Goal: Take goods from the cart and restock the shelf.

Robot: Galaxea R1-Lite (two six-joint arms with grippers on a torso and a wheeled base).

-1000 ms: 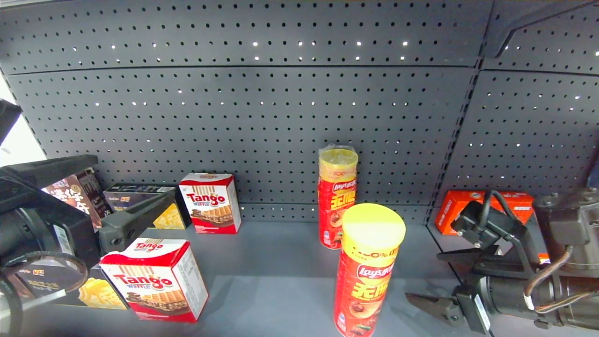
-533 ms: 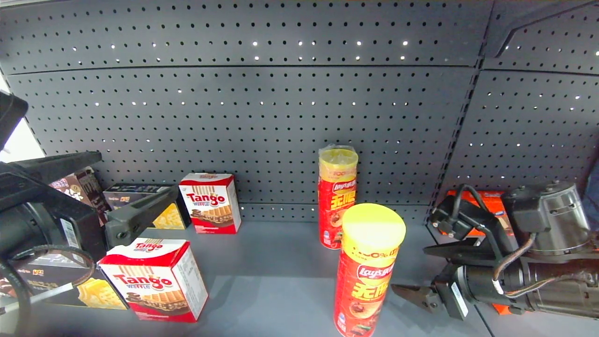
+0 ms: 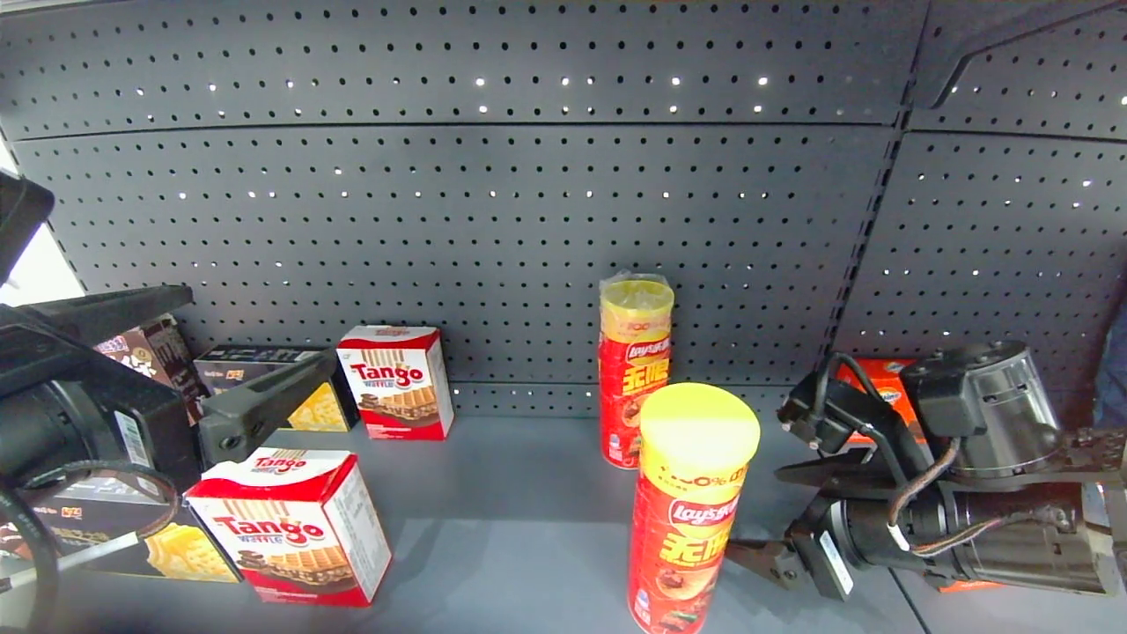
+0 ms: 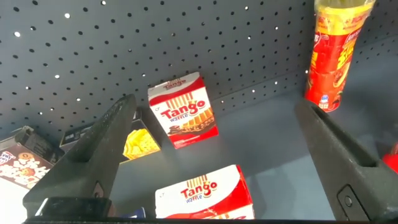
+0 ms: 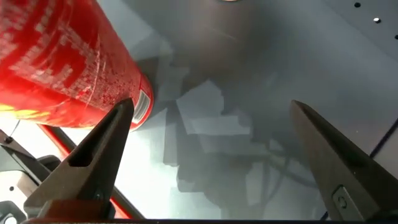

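Two red chip cans with yellow lids stand on the grey shelf (image 3: 528, 528): a front can (image 3: 694, 511) and a back can (image 3: 635, 370) near the pegboard. My right gripper (image 3: 755, 518) is open just right of the front can, low by its base. In the right wrist view the front can (image 5: 62, 62) lies beside one finger (image 5: 93, 162), and the right gripper (image 5: 211, 104) holds nothing. My left gripper (image 3: 262, 324) is open above the front wafer box (image 3: 290, 528). In the left wrist view the left gripper (image 4: 214, 102) frames the back wafer box (image 4: 183, 111).
A second wafer box (image 3: 396, 380) stands at the pegboard. Dark snack boxes (image 3: 264, 374) and a brown box (image 3: 145, 352) fill the left end. An orange box (image 3: 880, 370) sits behind my right arm, past the shelf upright (image 3: 858, 264). Bare shelf lies between the wafer boxes and the cans.
My right gripper has moved left, closer to the front chip can, which shifted very slightly left. The left arm moved a little, then held still.
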